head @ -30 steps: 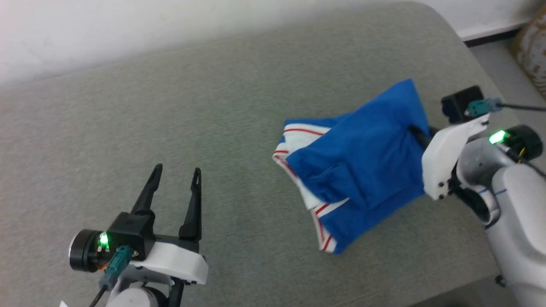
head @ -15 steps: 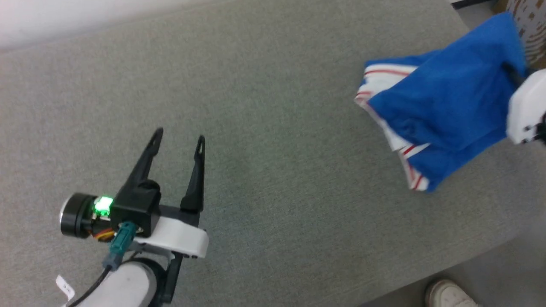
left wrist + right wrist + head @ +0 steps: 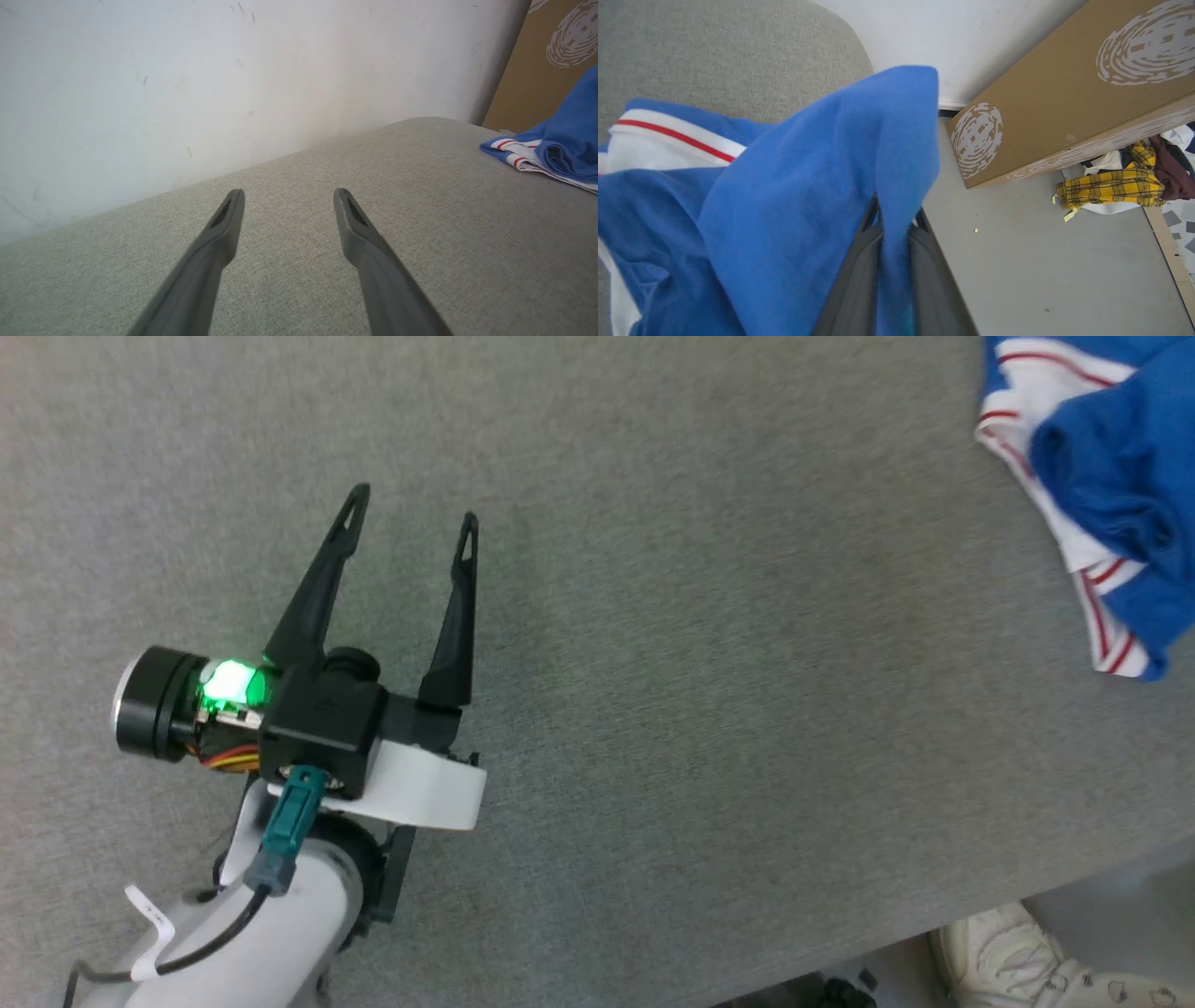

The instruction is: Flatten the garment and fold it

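The garment [image 3: 1111, 476], royal blue with white and red-striped trim, lies bunched at the grey table's far right in the head view, cut off by the frame. From the left wrist view the garment [image 3: 560, 140] sits far right on the table. My right gripper [image 3: 894, 210] is shut on a fold of the garment [image 3: 808, 196], blue cloth pinched between its dark fingers and draped over them, lifted off the table. My left gripper [image 3: 413, 509] hovers open over bare table at the left, nothing between its fingers [image 3: 224, 224].
The grey fabric table [image 3: 700, 663] ends at a front edge lower right, where a person's white shoe [image 3: 1008, 957] stands on the floor. A brown cardboard box [image 3: 1064, 93] and a heap of clothes [image 3: 1125, 186] lie on the floor beyond the table's right end.
The right gripper has moved away to the right, so the garment slid to the frame's right edge and the right gripper left the view. The left gripper stays open.
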{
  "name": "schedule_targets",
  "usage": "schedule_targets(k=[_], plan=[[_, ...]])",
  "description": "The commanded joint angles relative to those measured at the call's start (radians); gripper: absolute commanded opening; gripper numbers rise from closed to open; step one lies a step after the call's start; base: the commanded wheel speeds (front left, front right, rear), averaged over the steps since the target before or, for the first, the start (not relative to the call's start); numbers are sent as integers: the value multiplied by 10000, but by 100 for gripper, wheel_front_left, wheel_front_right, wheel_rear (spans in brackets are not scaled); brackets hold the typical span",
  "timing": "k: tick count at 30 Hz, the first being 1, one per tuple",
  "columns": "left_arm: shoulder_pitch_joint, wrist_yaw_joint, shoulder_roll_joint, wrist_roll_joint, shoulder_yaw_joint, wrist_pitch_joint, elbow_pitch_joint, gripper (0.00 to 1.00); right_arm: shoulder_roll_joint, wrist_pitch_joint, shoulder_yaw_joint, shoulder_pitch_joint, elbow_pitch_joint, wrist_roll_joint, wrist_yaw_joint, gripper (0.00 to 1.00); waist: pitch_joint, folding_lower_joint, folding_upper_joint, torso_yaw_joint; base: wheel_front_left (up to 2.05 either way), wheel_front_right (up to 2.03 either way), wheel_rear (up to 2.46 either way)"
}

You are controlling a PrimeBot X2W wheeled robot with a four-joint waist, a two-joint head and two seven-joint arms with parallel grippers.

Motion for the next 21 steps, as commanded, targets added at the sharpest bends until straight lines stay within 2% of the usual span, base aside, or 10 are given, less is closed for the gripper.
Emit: schedule_targets(k=[1,6,7,8,9,21], plan=[[-193,78,-69,121,-16,-74,-69,100,23,-122,-87,-166,206,-84,-21,0,689,-3,1,285,0,0,0],[-306,240,-247,161,62,-337,-21,100,90,-606,-461,-433,1099,-399,-21,2,840,-3,1,361,0,0,0],[-300,267,-260,151,76,-340,4,100,117,-713,-556,-499,1259,-475,-21,22,855,-3,1,363,0,0,0],[-292,291,-267,143,89,-347,24,100,149,-791,-584,-554,1395,-567,-21,49,863,-3,1,363,0,0,0],[-279,323,-278,130,111,-357,42,100,183,-854,-628,-613,1533,-637,-21,100,868,-3,1,360,0,0,0],[91,547,-390,-95,257,-906,394,100,409,-1631,-970,-783,2437,-974,-21,100,58,-3,1,507,0,0,0]])
